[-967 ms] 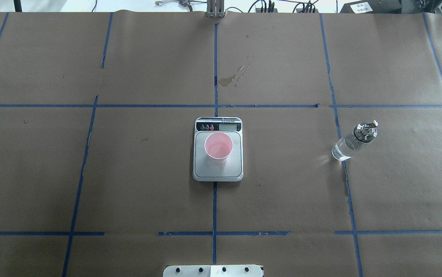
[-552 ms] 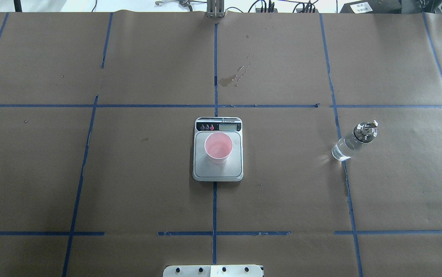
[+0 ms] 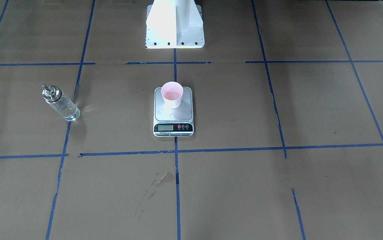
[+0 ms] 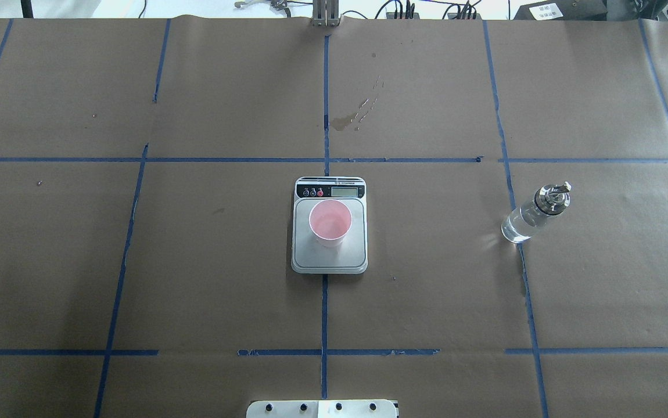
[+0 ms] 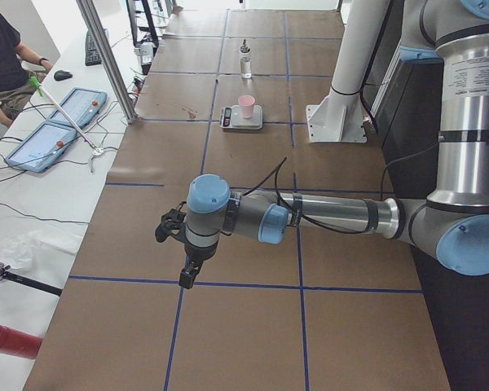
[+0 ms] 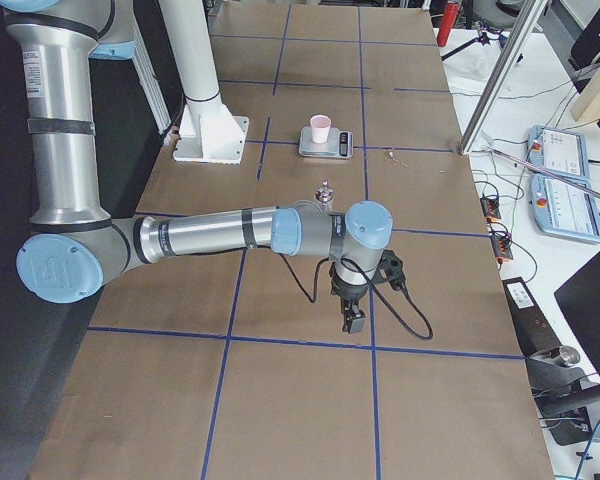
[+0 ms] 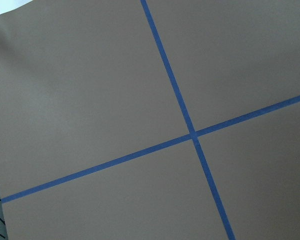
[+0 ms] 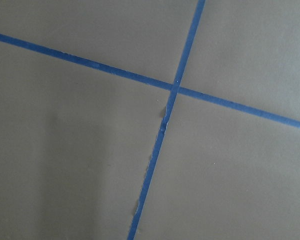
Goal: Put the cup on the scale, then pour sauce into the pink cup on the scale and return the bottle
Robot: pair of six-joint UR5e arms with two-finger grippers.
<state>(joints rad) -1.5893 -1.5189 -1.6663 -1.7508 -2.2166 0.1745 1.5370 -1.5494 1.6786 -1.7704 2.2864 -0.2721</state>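
One cup (image 4: pixel 330 221). One scale (image 4: pixel 329 261). One bottle (image 4: pixel 533 213). Two robot arms: left arm (image 5: pixel 334 213), right arm (image 6: pixel 210 233). Two grippers (one per arm): left gripper (image 5: pixel 188 275), right gripper (image 6: pixel 353 320). One white pedestal (image 3: pixel 175 25). Two tablets: near tablet (image 5: pixel 34 147), far tablet (image 5: pixel 76 107). One person (image 5: pixel 0 53). One stain (image 4: pixel 343 122).

Across the overhead pictures hardly anything differs. No change shows at the bottle (image 4: pixel 534 213), standing toward the counter's right edge. Its silver cap (image 4: pixel 552 197) and thin spout (image 4: pixel 565 187) sit just where they showed a second ago. They were already there in the picture between.
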